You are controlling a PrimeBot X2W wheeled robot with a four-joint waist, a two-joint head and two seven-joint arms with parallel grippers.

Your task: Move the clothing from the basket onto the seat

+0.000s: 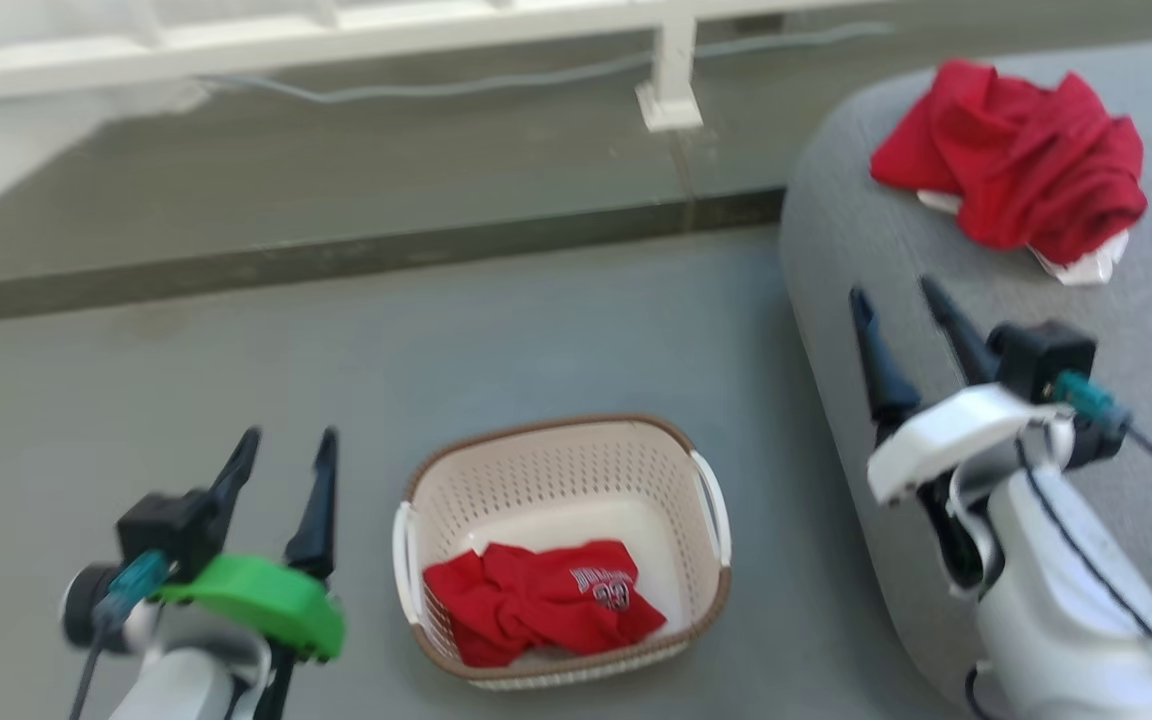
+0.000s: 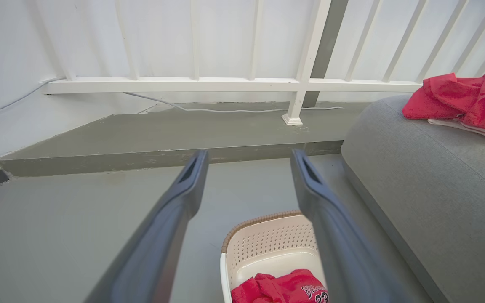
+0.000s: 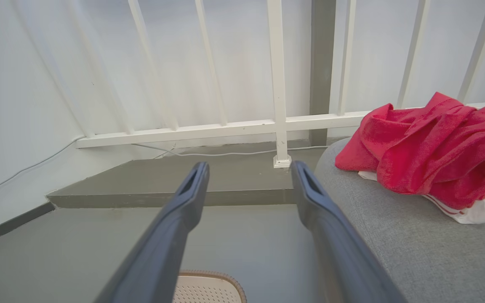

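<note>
My left gripper point(image 1: 288, 440) and right gripper point(image 1: 894, 292) hang spread and empty; with one red garment point(image 1: 1021, 165) on the seat point(image 1: 856, 250) and the last garment point(image 1: 536, 600) crumpled in the basket point(image 1: 556, 425) by its near wall, I'd best drop straight onto a thick fold, clear of the rim.

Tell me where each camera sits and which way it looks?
Head view: on the robot's head, looking down at the basket and the seat; the left gripper and right gripper show, both open.
Left wrist view: on the left wrist, looking along its fingers, over the basket, toward the white railing.
Right wrist view: on the right wrist, looking along its fingers toward the railing, beside the seat.
Shared: all three show the clothing on the seat; head and left wrist also show the clothing in the basket.
</note>
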